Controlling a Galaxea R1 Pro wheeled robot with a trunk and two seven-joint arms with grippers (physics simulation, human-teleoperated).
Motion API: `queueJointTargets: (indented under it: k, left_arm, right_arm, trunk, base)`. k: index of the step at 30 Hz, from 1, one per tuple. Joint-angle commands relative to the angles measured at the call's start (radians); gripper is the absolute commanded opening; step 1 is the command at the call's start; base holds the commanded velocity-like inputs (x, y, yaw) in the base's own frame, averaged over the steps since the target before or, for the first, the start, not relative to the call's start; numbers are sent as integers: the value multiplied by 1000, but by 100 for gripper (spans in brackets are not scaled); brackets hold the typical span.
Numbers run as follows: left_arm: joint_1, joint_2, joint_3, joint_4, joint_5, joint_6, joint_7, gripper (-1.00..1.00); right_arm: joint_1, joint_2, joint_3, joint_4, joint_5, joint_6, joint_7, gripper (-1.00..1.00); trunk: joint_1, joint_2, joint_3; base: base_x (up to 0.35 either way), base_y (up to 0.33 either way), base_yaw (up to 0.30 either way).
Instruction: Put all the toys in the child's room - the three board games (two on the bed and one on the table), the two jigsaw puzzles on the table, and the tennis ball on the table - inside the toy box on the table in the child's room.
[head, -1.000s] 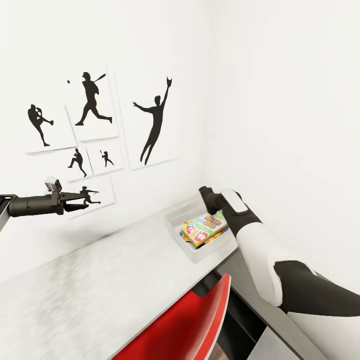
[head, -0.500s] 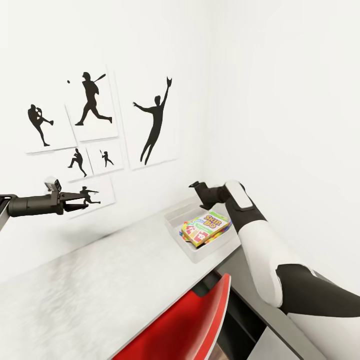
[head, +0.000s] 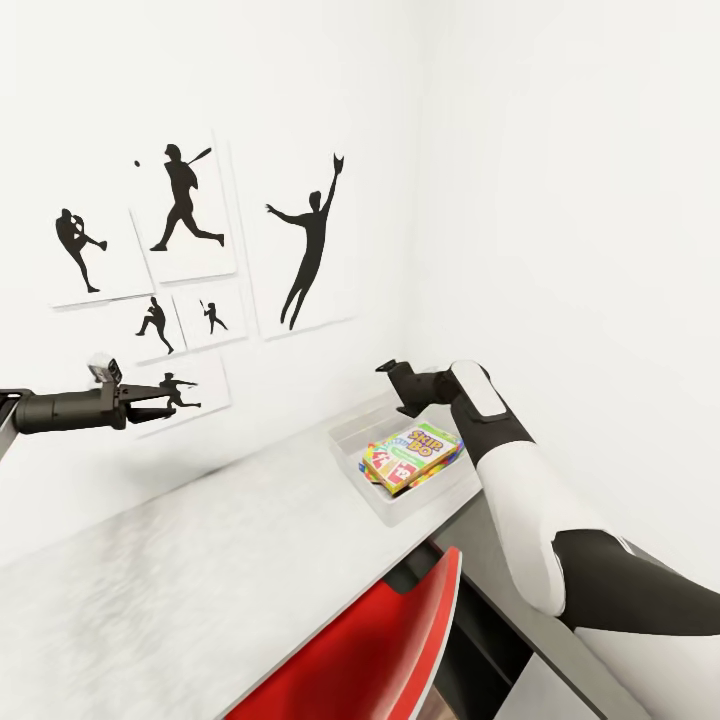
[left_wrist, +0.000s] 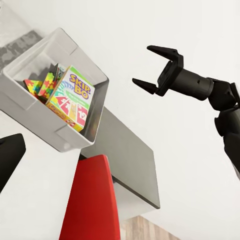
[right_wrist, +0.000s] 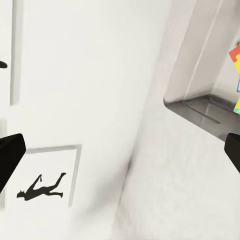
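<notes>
The light grey toy box (head: 349, 441) stands at the far right end of the table (head: 190, 570), against the wall corner. In it lies a yellow-green and red board game (head: 412, 452) on top of a multicoloured jigsaw puzzle (left_wrist: 42, 84). My right gripper (head: 390, 374) hovers open and empty just above the box's far edge, pointing toward the wall; the left wrist view shows its spread fingers (left_wrist: 148, 50). My left gripper (head: 158, 400) is held out open and empty well to the left, above the table and near the wall. The box's corner (right_wrist: 192, 87) and a puzzle edge (right_wrist: 236, 60) appear in the right wrist view.
A red chair back (head: 370, 650) stands against the table's front edge, below the toy box. Black silhouette sport posters (head: 300, 245) hang on the wall behind the table. A lower dark grey side unit (head: 520, 640) lies under my right arm.
My right gripper has lifted away from the toy box and swung to point toward the wall, and its open fingers have come into sight. The left arm and the board game have stayed put.
</notes>
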Motion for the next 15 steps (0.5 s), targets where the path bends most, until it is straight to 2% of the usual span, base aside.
queueJointTargets:
  k: [1,15]
  left_arm:
    - [-1,1,-7,1,5,11,-4,100]
    - [-1,2,-7,1,5,11,-4,100]
  right_arm:
    - [-1,1,-5,-1,-8,2,-9,100]
    - [1,1,-5,-1,-8,0,-9,100]
  trunk:
    - [1,-2,-2]
    - [1,-2,6]
  base:
    - [0,0,0]
    - [0,0,0]
